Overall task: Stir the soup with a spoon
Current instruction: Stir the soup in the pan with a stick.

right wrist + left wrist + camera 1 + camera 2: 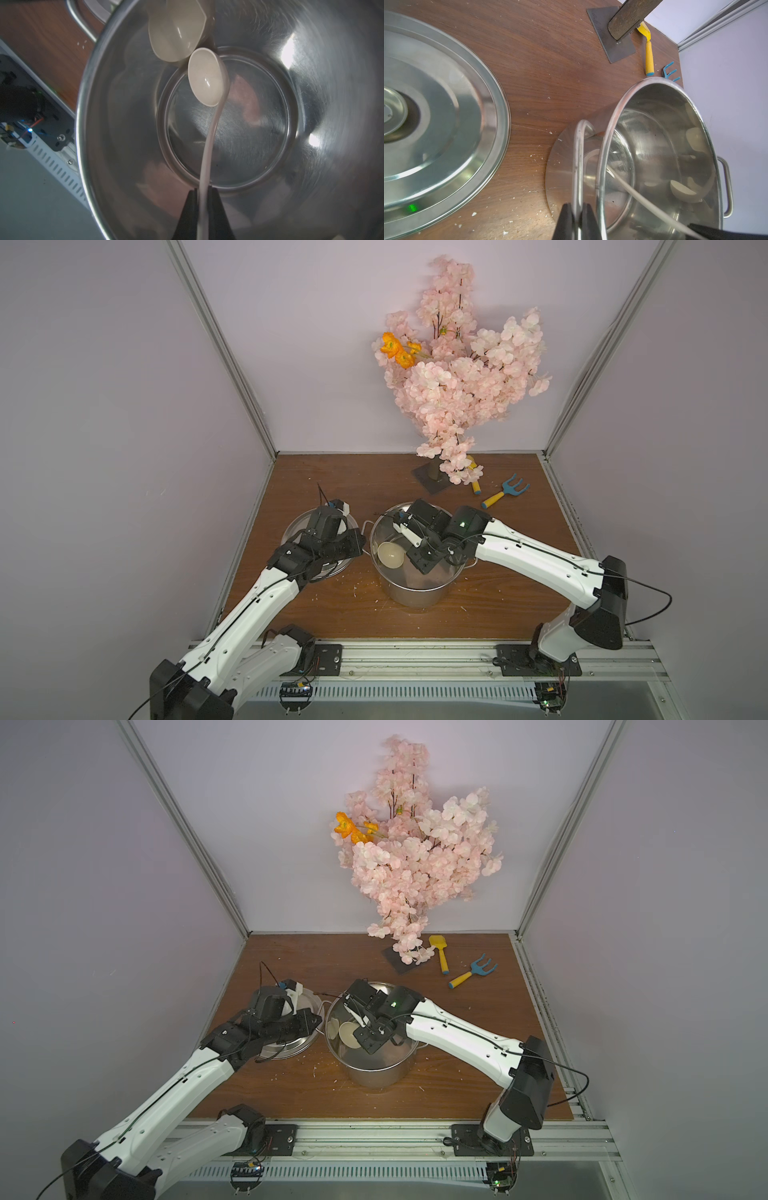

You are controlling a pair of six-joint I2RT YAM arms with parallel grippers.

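A large steel stockpot (415,593) stands mid-table. No soup shows in it; its inside (228,135) is bare shiny steel. The cream spoon (205,79) hangs inside the pot with its bowl low near the bottom (390,554) and mirrored in the wall. My right gripper (203,191) reaches in from above, shut on the spoon's slim handle (361,1021). My left gripper (576,207) is shut on the pot's left loop handle (578,166); it sits between the pot and the lid in a top view (360,545).
The flat steel lid (446,124) lies left of the pot, partly under my left arm (299,526). At the back stand a pink blossom tree (457,385) on a dark base plate (428,481), a yellow toy shovel (440,955) and a blue-pronged rake (505,491). White crumbs dot the wood.
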